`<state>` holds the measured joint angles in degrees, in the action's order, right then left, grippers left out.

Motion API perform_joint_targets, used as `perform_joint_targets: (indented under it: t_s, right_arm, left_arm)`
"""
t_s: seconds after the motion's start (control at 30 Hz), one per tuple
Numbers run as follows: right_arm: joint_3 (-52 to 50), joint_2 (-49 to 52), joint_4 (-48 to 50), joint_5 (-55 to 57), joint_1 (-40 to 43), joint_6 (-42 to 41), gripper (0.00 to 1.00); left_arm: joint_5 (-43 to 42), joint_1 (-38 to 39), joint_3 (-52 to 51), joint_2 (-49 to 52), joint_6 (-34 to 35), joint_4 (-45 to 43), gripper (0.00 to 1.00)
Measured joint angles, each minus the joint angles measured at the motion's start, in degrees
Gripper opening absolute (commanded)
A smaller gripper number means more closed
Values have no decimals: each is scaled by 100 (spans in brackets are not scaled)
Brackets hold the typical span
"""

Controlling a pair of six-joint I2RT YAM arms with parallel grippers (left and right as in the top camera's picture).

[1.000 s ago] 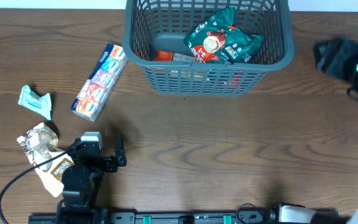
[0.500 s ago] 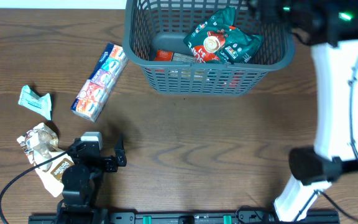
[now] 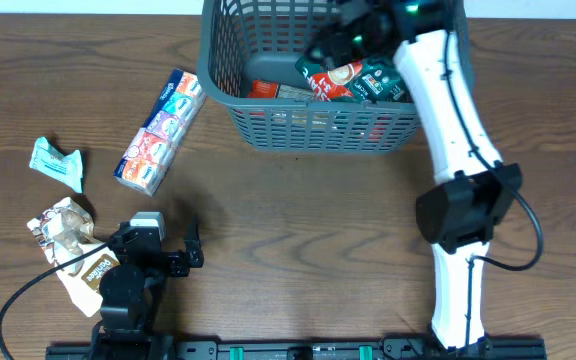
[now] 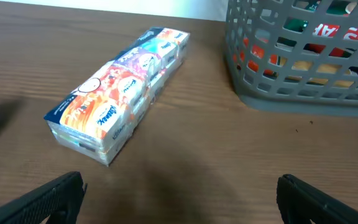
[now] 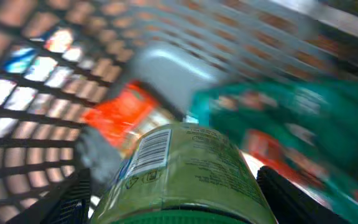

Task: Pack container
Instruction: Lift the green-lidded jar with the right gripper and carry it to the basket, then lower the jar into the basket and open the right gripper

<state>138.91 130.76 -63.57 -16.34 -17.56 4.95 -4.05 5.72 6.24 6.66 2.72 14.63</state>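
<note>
We are midway: the right gripper (image 5: 179,196) is clasping a green can (image 5: 188,158) in the container (image 3: 318,128) at top centre, the left gripper (image 4: 179,199) is lying wide open, and the long packet (image 3: 160,130) and wrappers (image 3: 56,162) at left are waiting.

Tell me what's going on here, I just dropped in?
The right gripper is over the container, holding a green can between its fingers; that wrist view is blurred. A teal bag and a red packet lie inside. The left gripper sits open and empty low over the table. A long multipack, a small teal wrapper and crumpled packets lie outside.
</note>
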Motion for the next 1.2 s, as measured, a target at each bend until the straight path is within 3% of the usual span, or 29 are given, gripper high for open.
perform_joint_targets:
  t_s: [0.2, 0.53, 0.83, 0.87, 1.07, 1.2]
  right_arm:
    - [0, 72, 509, -256, -341, 90, 1]
    - [0, 315, 1543, 424, -363, -332, 1]
    - [0, 398, 1528, 577, -446, -435, 1]
    - [0, 428, 1517, 577, -474, -435, 2]
    - [0, 684, 1410, 581, -627, -435, 35]
    - [0, 874, 1338, 584, -658, -435, 37]
  left_arm:
    - [0, 0, 0, 0, 0, 0, 98]
    - [0, 0, 0, 0, 26, 0, 99]
    - [0, 0, 0, 0, 26, 0, 99]
    - [2, 0, 0, 0, 26, -2, 99]
    - [0, 0, 0, 0, 26, 0, 99]
    - [0, 0, 0, 0, 26, 0, 99]
